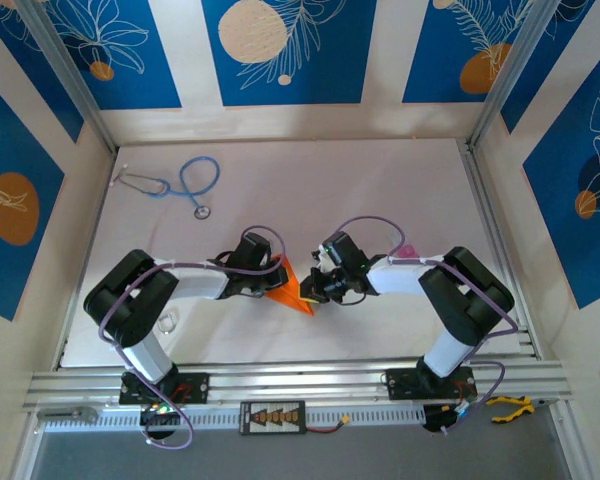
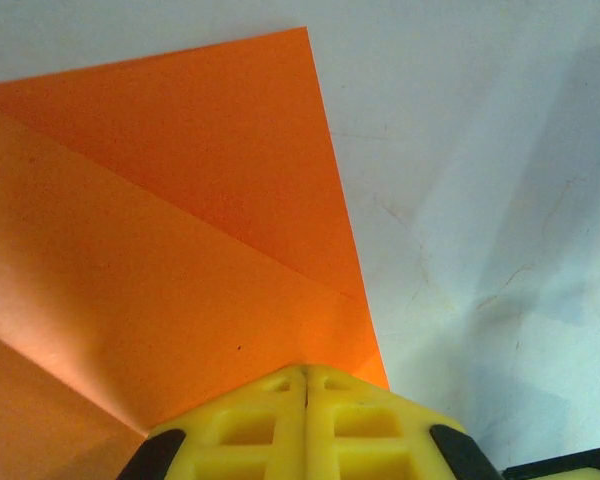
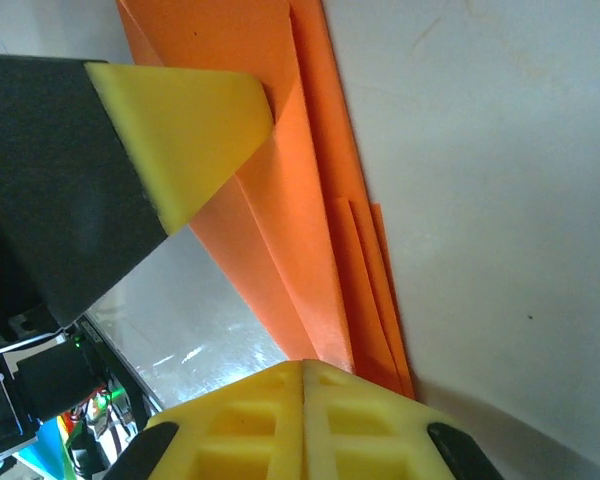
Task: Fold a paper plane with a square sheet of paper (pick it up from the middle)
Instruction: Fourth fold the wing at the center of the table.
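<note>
The paper plane (image 1: 293, 289), bright orange and folded into a pointed wedge with creases, sits between both grippers at the table's near middle. My right gripper (image 3: 304, 366) is shut on its stacked folds (image 3: 310, 260), which run up from the fingertips nearly edge-on. My left gripper (image 2: 306, 372) is shut too, its yellow tips resting against a broad creased flap (image 2: 170, 250) of the paper rather than pinching it. One of the left gripper's fingers (image 3: 185, 125) touches the upper flap in the right wrist view. From above, the left gripper (image 1: 271, 284) and right gripper (image 1: 314, 290) flank the paper closely.
A blue stethoscope (image 1: 185, 185) lies at the far left of the white table (image 1: 380, 190). A small pink thing (image 1: 406, 250) sits behind the right arm. Something small and white (image 1: 168, 322) lies by the left arm's base. Yellow-handled pliers (image 1: 510, 408) rest off the table's front right.
</note>
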`<state>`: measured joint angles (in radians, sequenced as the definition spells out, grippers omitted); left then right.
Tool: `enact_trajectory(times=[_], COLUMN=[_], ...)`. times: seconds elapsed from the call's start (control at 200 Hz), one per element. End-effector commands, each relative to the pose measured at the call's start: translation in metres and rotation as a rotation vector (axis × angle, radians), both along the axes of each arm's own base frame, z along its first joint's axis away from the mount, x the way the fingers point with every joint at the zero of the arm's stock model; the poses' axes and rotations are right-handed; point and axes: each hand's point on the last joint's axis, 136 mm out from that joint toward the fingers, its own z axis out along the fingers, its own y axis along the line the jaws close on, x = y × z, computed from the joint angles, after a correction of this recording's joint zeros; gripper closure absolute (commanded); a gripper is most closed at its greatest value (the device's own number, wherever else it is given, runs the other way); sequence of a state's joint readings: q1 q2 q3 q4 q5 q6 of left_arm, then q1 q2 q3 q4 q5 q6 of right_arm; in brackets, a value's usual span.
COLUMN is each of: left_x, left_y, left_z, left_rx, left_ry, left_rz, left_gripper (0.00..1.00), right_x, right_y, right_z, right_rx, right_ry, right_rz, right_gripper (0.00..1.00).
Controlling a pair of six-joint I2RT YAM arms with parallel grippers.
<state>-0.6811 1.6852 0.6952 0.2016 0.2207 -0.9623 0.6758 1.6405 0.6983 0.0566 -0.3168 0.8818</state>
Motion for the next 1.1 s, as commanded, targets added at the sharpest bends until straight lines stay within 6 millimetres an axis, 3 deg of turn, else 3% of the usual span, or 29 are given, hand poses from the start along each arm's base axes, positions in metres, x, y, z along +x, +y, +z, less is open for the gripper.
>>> enact_trajectory(times=[0.0, 0.27, 0.5, 0.855, 1.096], left_x=[-0.017, -0.017, -0.017, -0.016, -0.016], left_y=[0.019, 0.019, 0.018, 0.016, 0.017], left_z=[-0.021, -0.021, -0.020, -0.018, -0.018], left_rx=[0.079, 0.078, 0.072, 0.068, 0.070], left_ry=[0.076, 0.076, 0.075, 0.072, 0.072], left_rz=[0.009, 0.007, 0.006, 0.008, 0.007], left_gripper=[1.00, 1.00, 1.00, 1.00, 1.00], right_x=[0.003, 0.006, 0.001, -0.002, -0.008], right_y=[0.000, 0.006, 0.014, 0.034, 0.020], right_z=[0.015, 0.036, 0.040, 0.023, -0.010], right_rx=[0.027, 0.082, 0.120, 0.101, 0.014], right_ry=[-0.028, -0.080, -0.072, -0.023, 0.034], right_rz=[-0.005, 0.007, 0.053, 0.099, 0.068], right_gripper=[0.91, 0.89, 0.91, 0.92, 0.93])
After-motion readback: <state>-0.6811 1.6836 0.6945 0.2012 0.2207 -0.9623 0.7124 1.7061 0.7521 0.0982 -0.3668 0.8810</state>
